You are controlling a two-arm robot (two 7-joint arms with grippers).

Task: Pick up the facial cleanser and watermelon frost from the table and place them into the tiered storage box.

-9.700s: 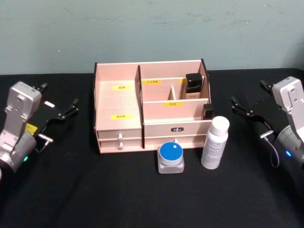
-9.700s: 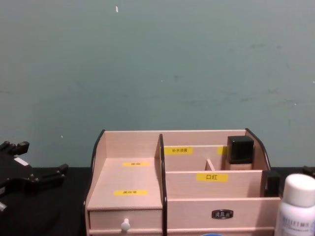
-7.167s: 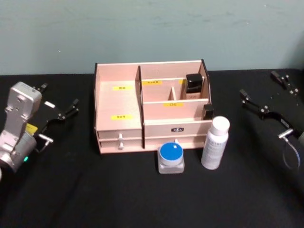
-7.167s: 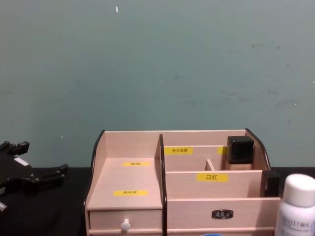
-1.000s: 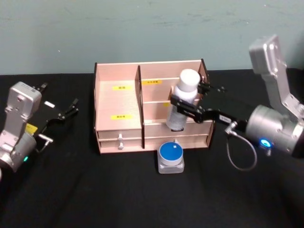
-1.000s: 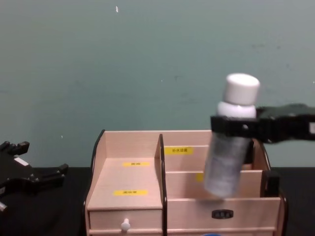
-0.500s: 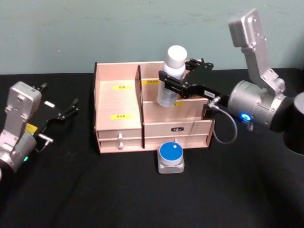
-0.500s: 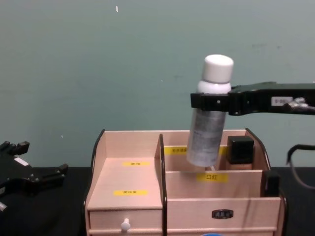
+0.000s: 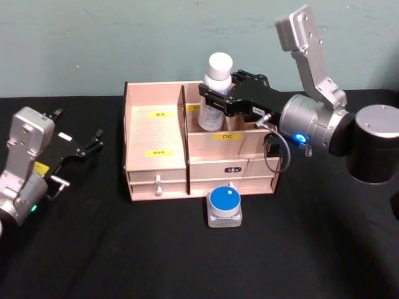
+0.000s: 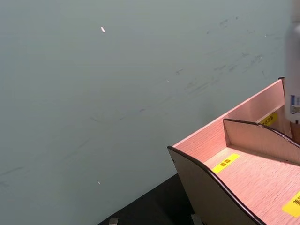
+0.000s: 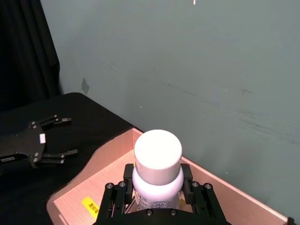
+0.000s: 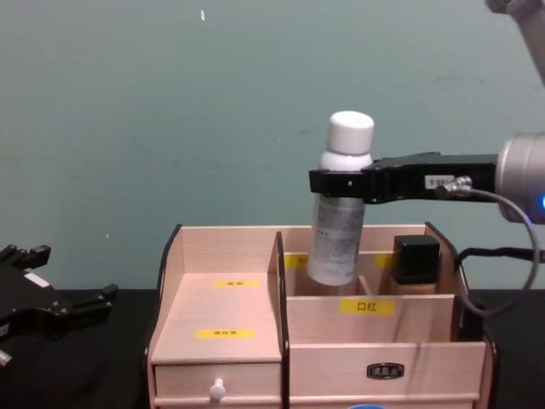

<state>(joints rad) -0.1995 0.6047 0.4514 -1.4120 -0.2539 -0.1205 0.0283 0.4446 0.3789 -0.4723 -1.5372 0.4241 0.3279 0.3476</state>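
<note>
Head view puts my right gripper (image 9: 216, 97) over the far part of the tiered storage box (image 9: 234, 167), clamped tight round the shoulder of the facial cleanser (image 9: 219, 70), a white bottle. I hold it clear of the table (image 9: 124, 249), leaning a little. Its lower end is down in the far compartment, just right of the tall black-edged divider (image 9: 184, 124).

From the chest view, the cleanser hangs between that divider and a small black-capped bottle (image 12: 415, 259) standing at the far right of the same row. Whether its base touches the compartment floor I cannot tell. My right wrist view looks down on the white cap (image 11: 158, 150), with my fingers (image 11: 114, 199) pressed against both sides of the bottle below it.

The watermelon frost (image 9: 224, 207), a squat jar with a blue lid, sits on the table just in front of the box's drawers (image 9: 230, 184), on the near side of its right half. My left gripper (image 9: 80, 144) rests at the left of the table, well apart from the box, fingers spread and holding nothing.
</note>
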